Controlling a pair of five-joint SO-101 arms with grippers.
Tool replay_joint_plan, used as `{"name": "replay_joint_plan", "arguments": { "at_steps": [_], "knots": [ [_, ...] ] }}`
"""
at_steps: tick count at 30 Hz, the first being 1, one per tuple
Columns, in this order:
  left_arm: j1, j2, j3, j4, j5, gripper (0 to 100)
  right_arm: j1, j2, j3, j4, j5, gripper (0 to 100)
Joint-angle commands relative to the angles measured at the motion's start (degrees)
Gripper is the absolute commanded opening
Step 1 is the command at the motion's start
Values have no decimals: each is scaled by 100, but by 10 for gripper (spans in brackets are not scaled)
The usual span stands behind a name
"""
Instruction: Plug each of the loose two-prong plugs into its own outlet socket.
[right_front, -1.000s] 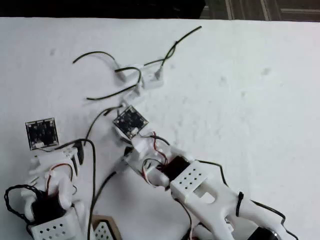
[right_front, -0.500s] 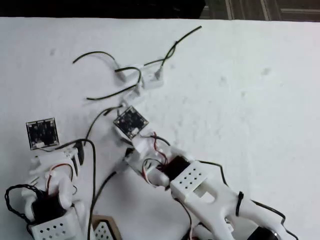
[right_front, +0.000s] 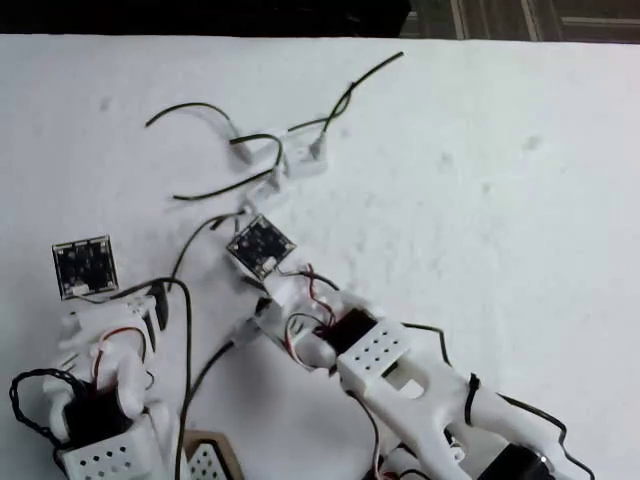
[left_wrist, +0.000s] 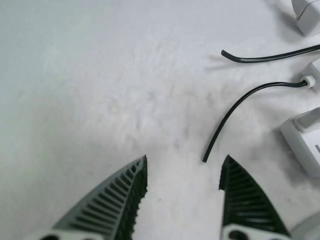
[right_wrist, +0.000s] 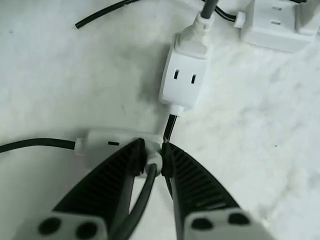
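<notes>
My right gripper is shut on the end of a white two-prong plug that stands in a white outlet socket, its black cable coming back between the fingers. Just beyond the fingertips lies another white outlet socket, its two slots facing up and a cable at each end. A third white outlet block sits farther off. In the high view these white pieces lie ahead of the right arm. My left gripper is open over bare table, with a loose black cable end just ahead of it.
Black cables curl across the middle of the white table. The left arm rests at the near left corner. White plug or socket bodies show at the edge of the left wrist view.
The right arm has shifted slightly toward the near edge while still holding the plug. The left arm has not moved.
</notes>
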Motion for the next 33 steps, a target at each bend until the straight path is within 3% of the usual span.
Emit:
{"name": "replay_joint_plan", "arguments": {
  "at_steps": [1,11,19,33],
  "knots": [
    [-48,-57,-26,-123,-35,241,-22,31,79,-48,44,16],
    [-40,-57,-18,-132,-35,241,-268,75,501,-312,360,16],
    [-40,-57,-18,-132,-18,241,-259,1051,123,-347,369,16],
    [-40,-57,-9,-132,-26,241,1077,13,-958,453,580,16]
  ]
}}
